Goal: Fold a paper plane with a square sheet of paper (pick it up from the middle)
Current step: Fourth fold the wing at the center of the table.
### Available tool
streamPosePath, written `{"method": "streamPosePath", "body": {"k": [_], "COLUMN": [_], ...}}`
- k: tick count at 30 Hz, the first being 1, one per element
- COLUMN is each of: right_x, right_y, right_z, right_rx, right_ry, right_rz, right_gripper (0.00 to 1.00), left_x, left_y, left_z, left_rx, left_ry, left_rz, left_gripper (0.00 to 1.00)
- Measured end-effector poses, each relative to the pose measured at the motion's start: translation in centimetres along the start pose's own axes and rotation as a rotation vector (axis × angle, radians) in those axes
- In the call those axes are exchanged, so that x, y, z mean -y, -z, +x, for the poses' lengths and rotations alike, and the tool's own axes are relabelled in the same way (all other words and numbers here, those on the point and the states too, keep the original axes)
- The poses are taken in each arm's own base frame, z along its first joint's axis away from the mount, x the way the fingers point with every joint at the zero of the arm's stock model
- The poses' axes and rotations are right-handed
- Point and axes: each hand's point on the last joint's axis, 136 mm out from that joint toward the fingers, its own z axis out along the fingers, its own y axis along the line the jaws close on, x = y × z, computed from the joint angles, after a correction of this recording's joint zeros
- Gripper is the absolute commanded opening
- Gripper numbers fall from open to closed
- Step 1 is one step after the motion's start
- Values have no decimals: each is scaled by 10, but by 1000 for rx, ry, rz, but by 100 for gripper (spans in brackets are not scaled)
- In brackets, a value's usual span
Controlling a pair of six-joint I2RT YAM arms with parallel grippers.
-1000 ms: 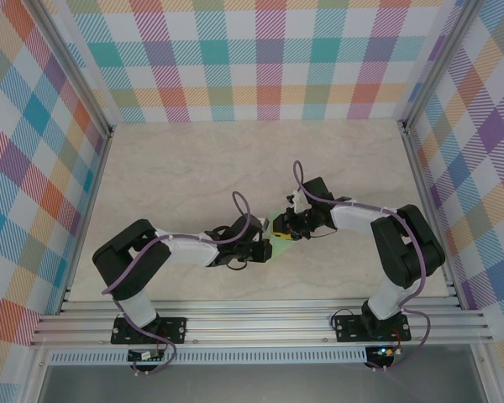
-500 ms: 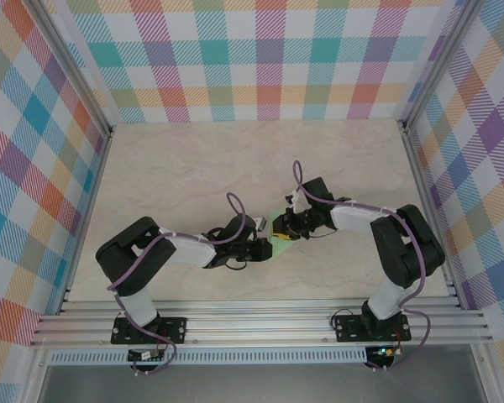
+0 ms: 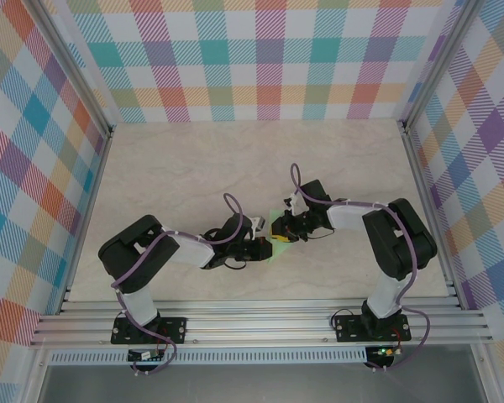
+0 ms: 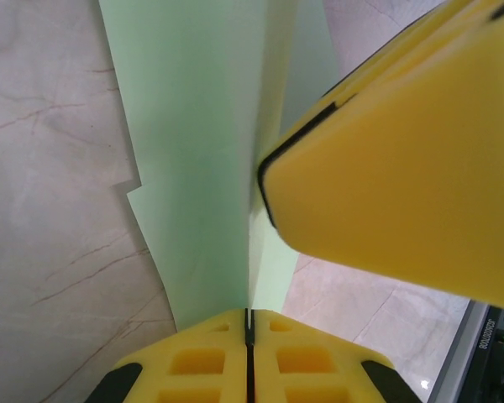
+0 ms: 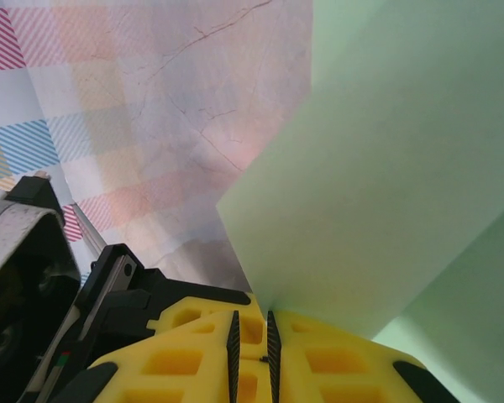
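The left pincer (image 4: 249,336) clamps the partly folded square sheet of paper (image 4: 202,126), the right pincer is still part open at it; I judge several folds remain.

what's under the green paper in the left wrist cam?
Around the folded pale mint-green paper, pale marble tabletop shows on both sides; whatever lies directly beneath the sheet is covered.

One paper sheet (image 4: 202,126), two arms (image 3: 181,248) (image 3: 361,217)
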Motion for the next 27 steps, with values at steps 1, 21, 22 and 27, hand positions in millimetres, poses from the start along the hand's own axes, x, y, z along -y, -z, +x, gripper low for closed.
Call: {"method": "streamPosePath", "body": {"k": [1,21,22,27], "right_x": [2,20,20,20], "right_y": [-1,-12,-12,-12], "right_z": [0,-4,-4,-4], "right_rx": [-2,-8,-8,-8], "right_ry": [-3,-40,-40,-40], "right_rz": [2,46,46,46], "right_gripper": [19,16,16,16], "left_x": [0,3,3,1], "left_y": [0,0,0,0], "left_z": [0,-2,-2,-1], "left_rx": [1,4,3,5], "left_ry": [-1,17,17,19], "left_rz": [2,18,18,8], "left_gripper": [8,18,17,19]}}
